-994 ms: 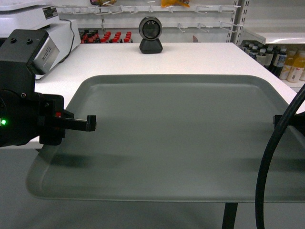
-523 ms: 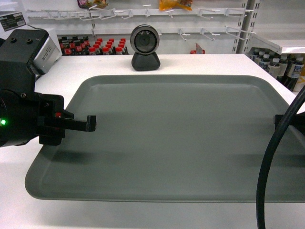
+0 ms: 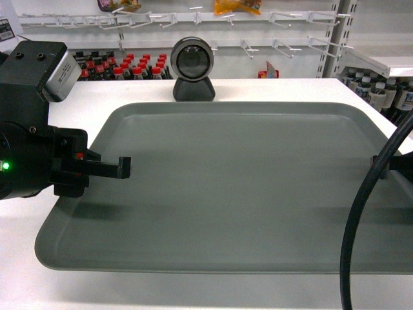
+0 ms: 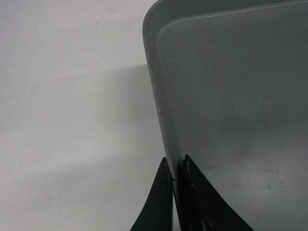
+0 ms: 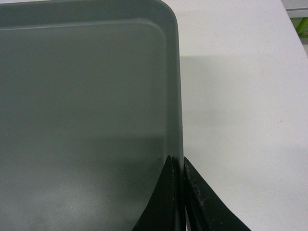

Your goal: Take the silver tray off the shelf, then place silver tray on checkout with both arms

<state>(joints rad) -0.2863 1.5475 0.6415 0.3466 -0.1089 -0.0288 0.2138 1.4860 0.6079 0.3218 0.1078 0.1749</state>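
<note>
Both claws clamp the silver tray (image 3: 239, 187) by opposite rims: left gripper (image 4: 177, 179), right gripper (image 5: 182, 166). It seems raised above the checkout (image 3: 284, 87).

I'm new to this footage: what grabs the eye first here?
The big silver tray fills the middle, above the white checkout. The left gripper and right gripper each pinch a side rim. Behind it stands a black round-lensed camera.
</note>
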